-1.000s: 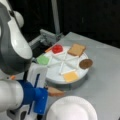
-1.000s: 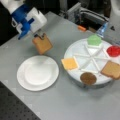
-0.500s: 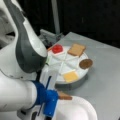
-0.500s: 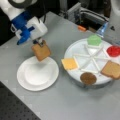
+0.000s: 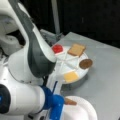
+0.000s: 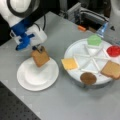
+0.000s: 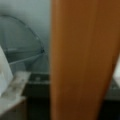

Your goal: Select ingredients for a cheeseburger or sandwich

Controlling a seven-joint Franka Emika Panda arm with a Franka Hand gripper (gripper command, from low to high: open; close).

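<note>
The robot's blue-and-white gripper point(image 6: 37, 48) hangs over the round white paper plate point(image 6: 25, 81), clamped on the top edge of one brown toast square point(image 6: 40, 58) that tilts above the plate. Pinched so near its edge, the toast could swing or slip and land off-centre. On the white divided round tray point(image 6: 77, 48) lie one toast square point(image 6: 111, 69), one yellow-orange cheese square point(image 6: 69, 63), one dark brown patty disc point(image 6: 88, 78), one green piece point(image 6: 94, 40), and one red round point(image 6: 114, 50).
</note>
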